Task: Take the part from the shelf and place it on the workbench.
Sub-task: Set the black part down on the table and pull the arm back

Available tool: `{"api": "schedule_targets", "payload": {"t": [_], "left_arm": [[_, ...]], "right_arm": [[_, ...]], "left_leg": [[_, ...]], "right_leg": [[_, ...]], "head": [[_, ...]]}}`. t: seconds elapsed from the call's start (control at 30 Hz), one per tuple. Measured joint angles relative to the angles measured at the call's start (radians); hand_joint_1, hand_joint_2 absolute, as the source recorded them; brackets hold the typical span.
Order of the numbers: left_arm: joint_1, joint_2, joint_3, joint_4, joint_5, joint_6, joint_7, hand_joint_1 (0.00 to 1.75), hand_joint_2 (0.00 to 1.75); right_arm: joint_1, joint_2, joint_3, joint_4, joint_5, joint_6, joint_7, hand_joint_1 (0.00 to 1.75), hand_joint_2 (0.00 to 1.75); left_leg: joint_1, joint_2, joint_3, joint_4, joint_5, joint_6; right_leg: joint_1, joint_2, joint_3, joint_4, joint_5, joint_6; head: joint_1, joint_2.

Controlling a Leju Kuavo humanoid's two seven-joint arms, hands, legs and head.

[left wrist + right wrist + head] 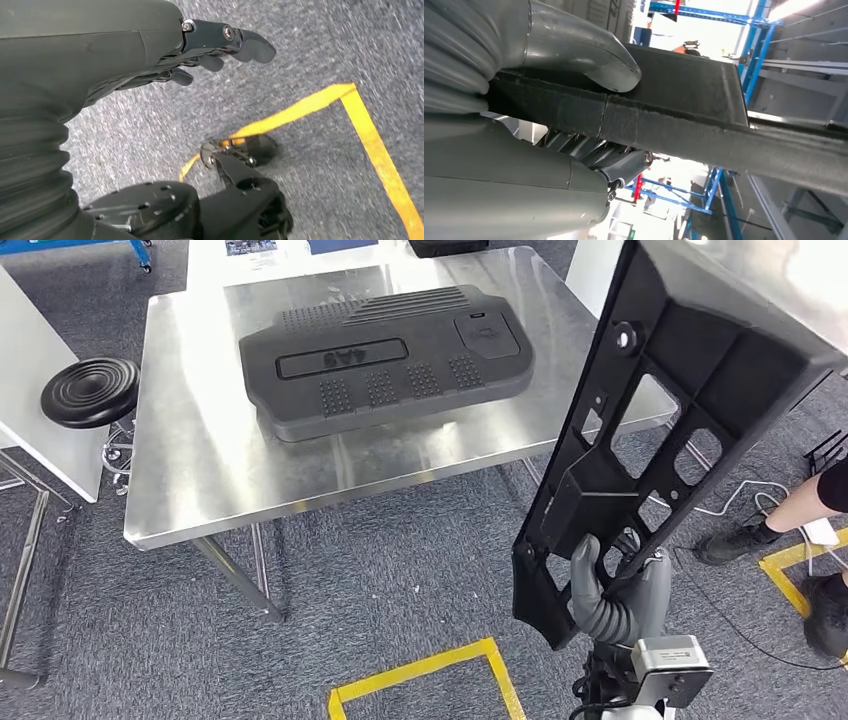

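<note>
Already my right hand [600, 590] was clenched around the lower end of the part [680, 410], a long black plastic frame with cut-out openings, which I held up on the right of the scene, slanting from near me up toward the far right. In the right wrist view my thumb [589, 55] pressed on one face of the part's edge [684, 115] and the darker fingers [619, 162] wrapped the other side. So I judged the fetching done and the placing still to do: the part was off the shelf and in the air, not yet over the workbench [200, 490].

That steel workbench stood ahead and to the left. A large black ribbed cover [385, 360] lay across its middle, leaving bare metal along the near edge and the left side; it looked to be the main thing to avoid.

My left hand [210, 55] hung over the grey carpet, fingers loosely apart, holding nothing.

A black round stool [90, 392] stood left of the workbench. Yellow floor tape [430, 675] marked the carpet near me. A person's leg and shoes [790, 520] stood at the right edge, beside a trailing cable.
</note>
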Motion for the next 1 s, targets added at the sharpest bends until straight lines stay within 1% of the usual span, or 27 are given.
{"api": "schedule_targets", "payload": {"t": [0.03,0.07,0.1,0.13,0.17,0.2,0.23,0.27,0.3,0.33,0.37,0.4,0.43,0.5,0.53,0.57,0.6,0.67,0.7,0.73,0.77,0.8,0.87,0.9,0.93,1.0], "left_arm": [[0.000,0.000,0.000,0.000,0.000,0.000,0.000,0.00,1.75],[0.001,-0.001,0.000,0.000,0.000,0.000,0.000,0.00,1.75],[0.002,-0.001,0.000,0.000,0.000,0.000,0.000,0.00,1.75],[0.002,-0.002,0.000,0.000,0.000,0.000,0.000,0.00,1.75],[0.002,-0.002,0.000,0.000,0.000,0.000,0.000,0.00,1.75],[0.001,-0.002,0.000,0.000,0.000,0.000,0.000,0.00,1.75],[0.000,-0.002,0.000,0.000,0.000,0.000,0.000,0.00,1.75],[-0.001,-0.001,0.000,0.000,0.000,0.000,0.000,0.00,1.75],[-0.001,-0.001,0.000,0.000,0.000,0.000,0.000,0.00,1.75],[-0.002,-0.001,0.000,0.000,0.000,0.000,0.000,0.00,1.75],[-0.002,-0.001,0.000,0.000,0.000,0.000,0.000,0.00,1.75],[-0.002,-0.001,0.000,0.000,0.000,0.000,0.000,0.00,1.75],[-0.003,-0.001,0.000,0.000,0.000,0.000,0.000,0.00,1.75],[-0.003,-0.001,0.000,0.000,0.000,0.000,0.001,0.00,1.75],[-0.001,-0.001,0.000,0.000,-0.001,0.000,0.001,0.00,1.75],[0.001,-0.001,0.000,0.000,-0.001,0.000,0.001,0.00,1.75],[0.002,-0.001,0.000,0.000,-0.001,0.000,0.001,0.00,1.75],[0.004,-0.001,0.000,0.000,-0.001,0.000,0.002,0.00,1.75],[0.004,0.000,0.000,0.000,-0.001,0.000,0.002,0.00,1.75],[0.003,0.001,0.000,0.000,-0.001,0.000,0.002,0.00,1.75],[0.003,0.002,0.000,0.000,-0.001,0.001,0.002,0.00,1.75],[0.002,0.002,0.000,0.000,-0.001,0.001,0.002,0.00,1.75],[0.003,0.000,0.000,0.000,-0.001,0.001,0.001,0.00,1.75],[0.002,0.000,0.000,0.000,-0.001,0.001,0.001,0.00,1.75],[0.000,-0.001,0.000,-0.001,-0.001,0.000,0.001,0.00,1.75],[-0.002,-0.001,0.000,-0.001,-0.002,0.000,0.000,0.00,1.75]], "right_arm": [[0.002,0.000,0.000,0.000,0.000,0.000,0.001,1.75,1.75],[0.002,-0.001,-0.001,0.000,0.000,-0.001,0.002,1.75,1.75],[0.003,-0.001,-0.001,0.000,0.000,-0.001,0.002,1.75,1.75],[0.003,-0.001,-0.002,0.000,0.000,-0.001,0.002,1.75,1.75],[0.002,-0.001,-0.002,0.000,0.000,-0.001,0.003,1.75,1.75],[0.002,-0.001,-0.003,0.001,0.000,-0.002,0.003,1.75,1.75],[0.002,-0.001,-0.003,0.001,0.000,-0.002,0.003,1.75,1.75],[0.003,-0.001,-0.003,0.001,0.000,-0.003,0.003,1.75,1.75],[0.004,-0.001,-0.004,0.000,0.000,-0.004,0.003,1.75,1.75],[0.006,-0.001,-0.005,0.000,0.000,-0.005,0.003,1.75,1.75],[0.006,-0.001,-0.005,-0.001,0.000,-0.005,0.003,1.75,1.75],[0.006,-0.001,-0.006,-0.001,0.000,-0.005,0.003,1.75,1.75],[0.007,-0.001,-0.006,-0.001,0.001,-0.005,0.003,1.75,1.75],[0.007,-0.001,-0.006,-0.001,0.001,-0.006,0.003,1.75,1.75],[0.007,-0.001,-0.006,-0.001,0.001,-0.006,0.003,1.75,1.75],[0.008,-0.001,-0.006,-0.001,0.001,-0.006,0.004,1.75,1.75],[0.009,-0.001,-0.006,-0.001,0.001,-0.006,0.004,1.75,1.75],[0.009,-0.001,-0.006,-0.001,0.001,-0.006,0.004,1.75,1.75],[0.008,-0.001,-0.006,-0.001,0.001,-0.006,0.004,1.75,1.75],[0.008,-0.001,-0.007,-0.002,0.001,-0.006,0.004,1.75,1.75],[0.008,-0.001,-0.007,-0.002,0.001,-0.006,0.004,1.75,1.75],[0.008,-0.001,-0.007,-0.002,0.001,-0.006,0.004,1.75,1.75],[0.009,-0.001,-0.007,-0.002,0.002,-0.006,0.005,1.75,1.75],[0.008,-0.001,-0.006,-0.002,0.002,-0.007,0.005,1.75,1.75],[0.007,-0.001,-0.006,-0.002,0.002,-0.007,0.005,1.75,1.75],[0.007,-0.002,-0.006,-0.002,0.002,-0.007,0.005,1.75,1.75]], "left_leg": [[0.000,-0.001,0.006,0.000,-0.006,0.000],[0.001,-0.001,0.015,0.000,-0.014,-0.002],[0.003,-0.002,0.026,0.000,-0.022,-0.005],[0.004,-0.003,0.036,-0.001,-0.030,-0.010],[0.004,-0.004,0.048,0.000,-0.039,-0.016],[0.003,-0.004,0.054,-0.001,-0.048,-0.022],[0.001,-0.004,0.058,-0.003,-0.054,-0.030],[0.000,-0.003,0.062,-0.004,-0.057,-0.036],[0.000,-0.002,0.065,-0.006,-0.060,-0.042],[0.001,0.000,0.068,-0.001,-0.063,-0.047],[0.002,0.001,0.064,0.019,-0.069,-0.051],[0.003,0.002,0.045,0.058,-0.081,-0.053],[0.004,0.003,0.012,0.117,-0.100,-0.055],[0.004,0.003,-0.072,0.246,-0.151,-0.056],[0.004,0.003,-0.104,0.282,-0.166,-0.056],[0.003,0.003,-0.121,0.284,-0.161,-0.053],[0.002,0.003,-0.120,0.251,-0.132,-0.049],[-0.003,0.003,-0.084,0.126,-0.036,-0.033],[-0.006,0.002,-0.067,0.075,-0.011,-0.026],[-0.010,0.002,-0.056,0.045,0.002,-0.020],[-0.014,0.001,-0.052,0.033,0.001,-0.015],[-0.016,0.001,-0.048,0.029,-0.005,-0.011],[-0.012,0.002,-0.029,0.020,0.003,-0.001],[-0.010,0.002,-0.019,0.017,0.003,0.003],[-0.007,0.002,-0.011,0.014,0.002,0.006],[-0.007,0.000,-0.008,0.014,-0.004,0.010]], "right_leg": [[-0.003,0.000,-0.031,0.026,-0.006,0.005],[-0.005,-0.001,-0.043,0.015,0.006,0.014],[-0.009,-0.002,-0.034,-0.035,0.040,0.028],[-0.012,-0.004,-0.010,-0.109,0.086,0.043],[-0.014,-0.008,0.012,-0.178,0.119,0.048],[-0.013,-0.012,0.030,-0.228,0.138,0.043],[-0.010,-0.015,0.040,-0.253,0.145,0.032],[-0.008,-0.016,0.042,-0.257,0.139,0.015],[-0.007,-0.014,0.048,-0.258,0.141,0.003],[-0.009,-0.011,0.056,-0.259,0.144,-0.004],[-0.011,-0.010,0.064,-0.260,0.142,-0.012],[-0.011,-0.009,0.075,-0.260,0.138,-0.019],[-0.011,-0.009,0.084,-0.261,0.133,-0.027],[-0.004,-0.009,0.097,-0.261,0.121,-0.038],[-0.001,-0.007,0.104,-0.261,0.114,-0.041],[0.002,-0.005,0.113,-0.261,0.107,-0.041],[0.004,-0.002,0.125,-0.261,0.099,-0.041],[0.008,0.001,0.149,-0.261,0.082,-0.038],[0.011,0.002,0.157,-0.261,0.074,-0.034],[0.013,0.003,0.160,-0.261,0.067,-0.028],[0.014,0.003,0.162,-0.256,0.064,-0.022],[0.014,0.004,0.165,-0.252,0.063,-0.014],[0.012,0.003,0.162,-0.228,0.053,-0.004],[0.011,0.002,0.147,-0.200,0.040,-0.001],[0.010,0.001,0.118,-0.153,0.022,0.000],[0.005,0.001,0.031,-0.024,-0.018,0.001]], "head": [[0.000,0.000],[0.000,0.000],[0.000,0.000],[0.001,0.000],[0.002,0.000],[0.004,0.000],[0.006,0.000],[0.007,0.000],[0.007,0.000],[0.007,0.000],[0.006,0.000],[0.005,0.000],[0.005,0.000],[0.004,0.000],[0.004,0.000],[0.004,0.000],[0.004,0.000],[0.005,0.000],[0.006,0.000],[0.006,0.000],[0.007,0.000],[0.008,0.000],[0.008,0.000],[0.009,0.000],[0.010,0.000],[0.012,0.000]]}}
